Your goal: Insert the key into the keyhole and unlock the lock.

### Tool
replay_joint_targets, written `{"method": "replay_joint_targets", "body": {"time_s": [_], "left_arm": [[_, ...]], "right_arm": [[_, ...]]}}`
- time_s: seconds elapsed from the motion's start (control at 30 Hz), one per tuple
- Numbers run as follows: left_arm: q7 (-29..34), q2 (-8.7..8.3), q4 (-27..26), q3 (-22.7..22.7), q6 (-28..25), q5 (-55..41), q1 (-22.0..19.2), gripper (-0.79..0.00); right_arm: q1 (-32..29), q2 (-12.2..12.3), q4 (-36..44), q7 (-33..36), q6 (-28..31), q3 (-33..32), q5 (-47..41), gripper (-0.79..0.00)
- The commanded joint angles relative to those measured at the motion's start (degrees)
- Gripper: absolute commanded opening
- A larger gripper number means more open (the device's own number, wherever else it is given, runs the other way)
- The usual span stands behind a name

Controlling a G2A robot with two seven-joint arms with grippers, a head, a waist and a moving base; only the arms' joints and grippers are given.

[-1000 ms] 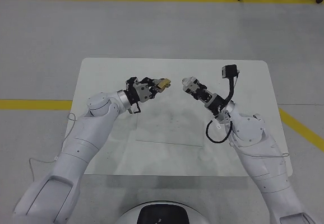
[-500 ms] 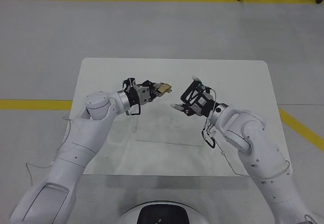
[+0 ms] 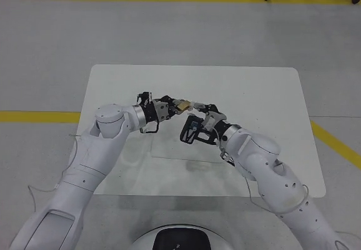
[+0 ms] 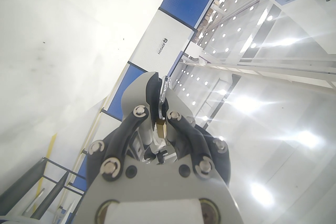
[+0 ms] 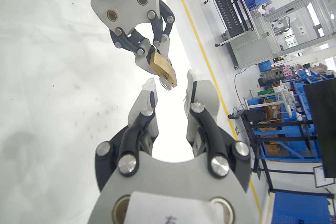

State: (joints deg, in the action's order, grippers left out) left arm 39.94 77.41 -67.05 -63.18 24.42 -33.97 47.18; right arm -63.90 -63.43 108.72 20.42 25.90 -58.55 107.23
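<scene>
1. Closest to the robot is the right pincer (image 5: 170, 83), hanging over the table (image 3: 268, 87). Its fingers (image 5: 147, 104) are spread wide with nothing between them, and the key's head sits right at the mouth of the gap.
2. By my reading the step in hand is to take that head and turn it. To do it well, square the pads to the flat faces of the head and slide in until they cover it. Close firmly, then rotate about the key's own axis with no sideways pull. A skewed grip could lever the lock out of the other pincer or bind the key.
3. Next comes the key (image 5: 165, 83). Its silvery round head sticks out of the lock's free end, so the blade looks already seated in the keyhole. Its long axis carries straight on from the lock body, with the head toward the right pincer.
4. Then the lock (image 5: 162, 66), a small brass body held in the air over the middle of the table, somewhat nearer the far edge than the near one. Its long axis runs in line with the left pincer's fingers. The keyhole end points away from that pincer, toward the right one, and the shackle shows beside the left one's fingertips.
5. Farthest off, the left pincer (image 5: 153, 54) is clamped hard on the lock's upper end.
</scene>
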Motion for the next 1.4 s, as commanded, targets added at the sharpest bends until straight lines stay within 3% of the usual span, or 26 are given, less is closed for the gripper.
{"method": "replay_joint_targets", "body": {"time_s": [0.0, 0.13, 0.3, 0.5, 0.57, 0.6, 0.87, 1.1, 1.37], "left_arm": [[-0.38, -0.11, -0.32, 0.12, -0.15, 1.1, 0.02, -0.785], [-0.48, -0.35, -0.99, 0.29, -0.73, 3.0, 0.19, -0.785], [-0.43, -0.46, -1.61, 0.58, -1.12, 3.95, 0.35, -0.785], [-0.46, -0.58, -2.05, 0.66, -1.24, 4.3, 0.65, -0.785], [-0.51, -0.6, -2.39, 0.64, -1.61, 4.32, 0.76, -0.785], [-0.55, -0.61, -2.54, 0.63, -1.81, 4.32, 0.83, -0.785], [-0.53, -0.48, -2.56, 0.45, -3.89, 2.48, 1.34, -0.785], [-0.68, -0.25, -2.07, 0.68, -7.44, 1.67, 1.43, -0.785], [-0.5, 0.07, -2.12, 1.24, -12.23, 1.73, 1.1, -0.785]], "right_arm": [[0.1, -0.08, 0.11, 0.65, 0.44, 0.74, 2.09, -0.493], [0.75, -0.3, -0.33, 1.76, 2.23, 1.74, 3.87, -0.489], [1.61, -0.7, -0.94, 2.78, 3.01, 2.93, 5.63, -0.625], [2.24, -1.13, -1.59, 3.34, 4.06, 3.82, 6.66, -0.656], [2.33, -1.29, -1.8, 3.59, 4.09, 3.84, 6.25, -0.767], [2.29, -1.39, -1.94, 3.66, 3.84, 3.73, 5.7, -0.785], [1.08, -2.13, -2.55, 4.47, -0.27, 2.08, -0.11, -0.785], [-0.38, -3.38, -4.03, 7.08, -7.58, -0.4, -14.29, -0.785], [-1.18, -4.23, -5.36, 8.74, -9.62, -4.78, -35.67, -0.785]]}}
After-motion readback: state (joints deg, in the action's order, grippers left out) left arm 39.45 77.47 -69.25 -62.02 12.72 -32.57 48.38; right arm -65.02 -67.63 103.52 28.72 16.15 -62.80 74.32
